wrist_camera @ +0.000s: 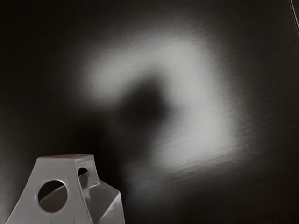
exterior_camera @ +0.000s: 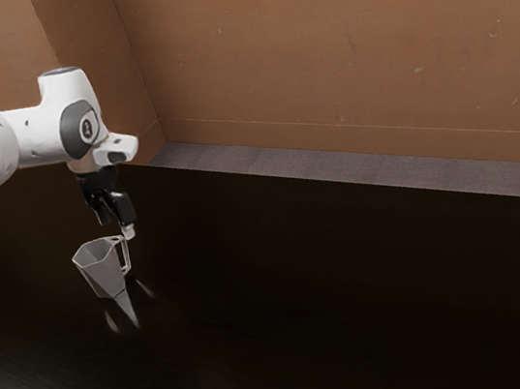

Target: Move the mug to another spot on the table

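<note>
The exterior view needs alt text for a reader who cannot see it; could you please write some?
A white robot arm reaches in from the exterior view's left, its black gripper right above the handle of a tilted grey mug. Below lies a dark glossy table, with brown walls behind.

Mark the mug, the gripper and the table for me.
mug (exterior_camera: 98,268): exterior view, on its grey side wall.
gripper (exterior_camera: 126,226): exterior view, on its lower end, just above the mug's handle.
table (exterior_camera: 352,288): exterior view, on a bare patch of its dark top.
</note>
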Motion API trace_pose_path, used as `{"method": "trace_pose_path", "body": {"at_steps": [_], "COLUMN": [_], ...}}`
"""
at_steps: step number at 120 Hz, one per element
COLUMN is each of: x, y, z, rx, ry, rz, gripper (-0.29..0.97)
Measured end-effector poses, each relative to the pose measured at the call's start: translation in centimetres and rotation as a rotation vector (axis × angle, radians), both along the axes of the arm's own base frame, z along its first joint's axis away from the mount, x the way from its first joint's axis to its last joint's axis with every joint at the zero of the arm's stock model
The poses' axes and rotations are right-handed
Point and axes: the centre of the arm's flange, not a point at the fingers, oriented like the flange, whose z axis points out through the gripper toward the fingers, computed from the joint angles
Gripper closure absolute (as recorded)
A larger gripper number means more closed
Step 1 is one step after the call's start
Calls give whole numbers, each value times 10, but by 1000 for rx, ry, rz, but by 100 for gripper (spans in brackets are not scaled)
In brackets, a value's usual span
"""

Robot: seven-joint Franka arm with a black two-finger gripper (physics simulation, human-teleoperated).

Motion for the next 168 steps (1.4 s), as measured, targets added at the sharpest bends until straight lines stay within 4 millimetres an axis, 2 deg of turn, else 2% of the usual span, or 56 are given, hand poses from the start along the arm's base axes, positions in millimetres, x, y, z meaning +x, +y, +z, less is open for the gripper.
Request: {"method": "trace_pose_path", "body": {"at_steps": [29,60,87,133,155,168], "x": [-8,-10,-14,-9,5,7], "y": [15,16,20,13,14,17], "z": [-26,-33,-35,-44,-18,-31], "rx": [-25,-65,-24,45,80,98], "ry": [8,-8,29,39,-21,-6], "rz": [-126,-195,-135,20,61,90], "gripper": [0,0,0,0,0,0]}}
